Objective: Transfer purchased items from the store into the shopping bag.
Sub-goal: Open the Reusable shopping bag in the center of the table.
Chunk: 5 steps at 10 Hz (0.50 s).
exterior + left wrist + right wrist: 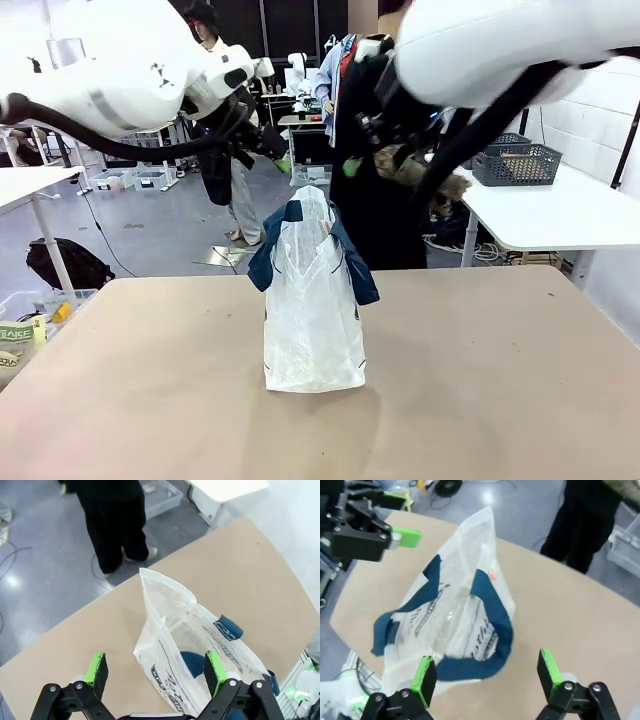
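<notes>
One shopping bag stands upright at the middle of the tan bench. It is translucent white, with its top pinched to a peak. Its two navy handles hang down its sides, one at 9 o'clock and one at 3 o'clock. Dark print runs along its side, and its base rests flat on the bench.

Two white arms hang high above the bag, neither touching it. The left gripper is up at about 11 o'clock from the bag's peak. Its two green-padded fingers are spread wide with nothing between them, and its wrist view looks down on the bag's pinched top. The right gripper is at about 1 o'clock from the peak. Its two fingers are likewise spread apart and empty, and the bag lies below and beyond them. The right wrist view also shows the left gripper at 10 o'clock, one green pad pointing toward the bag.

One person in dark clothes stands at 12 o'clock, just past the far edge of the bench. Both wrist views show two dark trouser legs on the grey floor.

One clear bin with packets in it sits beside the bench at 8 o'clock. What the bag holds cannot be told through the plastic.
</notes>
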{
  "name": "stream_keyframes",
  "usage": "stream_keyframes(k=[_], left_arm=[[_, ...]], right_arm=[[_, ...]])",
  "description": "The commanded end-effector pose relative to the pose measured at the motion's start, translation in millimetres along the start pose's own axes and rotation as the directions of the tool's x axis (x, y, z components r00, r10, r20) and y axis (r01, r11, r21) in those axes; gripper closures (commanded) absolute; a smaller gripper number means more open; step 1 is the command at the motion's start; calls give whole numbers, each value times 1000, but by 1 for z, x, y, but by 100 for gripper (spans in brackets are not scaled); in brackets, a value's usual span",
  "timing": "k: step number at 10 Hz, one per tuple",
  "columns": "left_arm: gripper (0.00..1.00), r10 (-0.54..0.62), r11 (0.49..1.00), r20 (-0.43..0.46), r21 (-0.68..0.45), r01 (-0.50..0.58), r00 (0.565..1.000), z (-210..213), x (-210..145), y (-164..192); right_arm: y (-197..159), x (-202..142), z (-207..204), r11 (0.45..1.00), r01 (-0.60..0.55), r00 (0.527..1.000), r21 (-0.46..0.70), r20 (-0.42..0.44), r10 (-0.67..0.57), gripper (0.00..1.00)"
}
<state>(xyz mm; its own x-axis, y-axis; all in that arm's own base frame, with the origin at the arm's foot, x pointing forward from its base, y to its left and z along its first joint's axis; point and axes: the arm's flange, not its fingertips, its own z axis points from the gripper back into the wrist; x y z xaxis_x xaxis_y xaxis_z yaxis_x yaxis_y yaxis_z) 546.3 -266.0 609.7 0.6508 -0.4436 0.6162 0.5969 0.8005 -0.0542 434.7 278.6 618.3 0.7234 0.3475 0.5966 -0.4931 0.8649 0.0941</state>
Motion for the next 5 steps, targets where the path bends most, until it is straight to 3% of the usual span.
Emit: stream_keyframes(k=[1,3,5], left_arm=[[0,12,1000,-81,-7,-12,997,-11,19,9],[0,39,999,-104,-20,-42,994,-28,19,15],[0,71,996,-117,-44,-76,991,-43,22,29]], right_arm=[[9,18,-20,995,39,999,89,-33,-37,0],[15,18,-45,982,68,998,177,-30,-64,0],[9,8,-63,979,84,995,186,-77,-71,0]])
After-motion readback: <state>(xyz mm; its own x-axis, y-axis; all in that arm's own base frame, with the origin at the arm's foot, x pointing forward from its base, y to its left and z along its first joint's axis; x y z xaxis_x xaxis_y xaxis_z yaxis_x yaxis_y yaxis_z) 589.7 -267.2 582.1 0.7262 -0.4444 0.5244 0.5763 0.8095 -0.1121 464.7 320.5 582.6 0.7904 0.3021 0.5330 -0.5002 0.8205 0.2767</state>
